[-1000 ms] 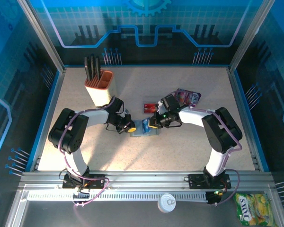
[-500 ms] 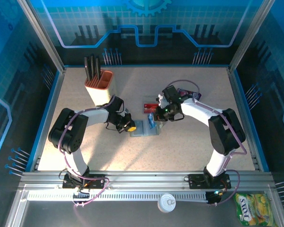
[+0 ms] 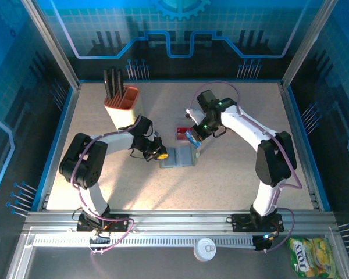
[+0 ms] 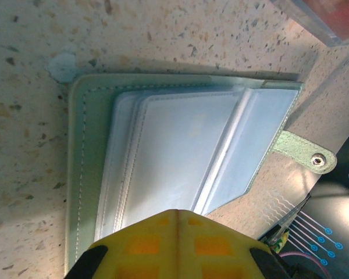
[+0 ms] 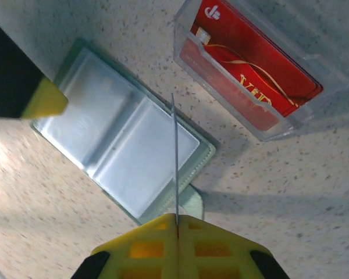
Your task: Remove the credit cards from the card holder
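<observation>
Pinning the open wallet (image 3: 179,157) to the table (image 3: 232,180) with fingers (image 4: 142,247) pressed together, the left gripper (image 4: 177,213) steadies it, apparently so the right gripper (image 5: 176,217), pinching a thin card (image 5: 175,151) edge-on above, can carry it to the clear tray (image 5: 184,30) of red cards (image 5: 250,70).

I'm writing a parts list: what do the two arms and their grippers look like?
Both the left arm and right arm have white links, black joints and purple cables. The left gripper and right gripper have yellow fingers with square recesses.
</observation>
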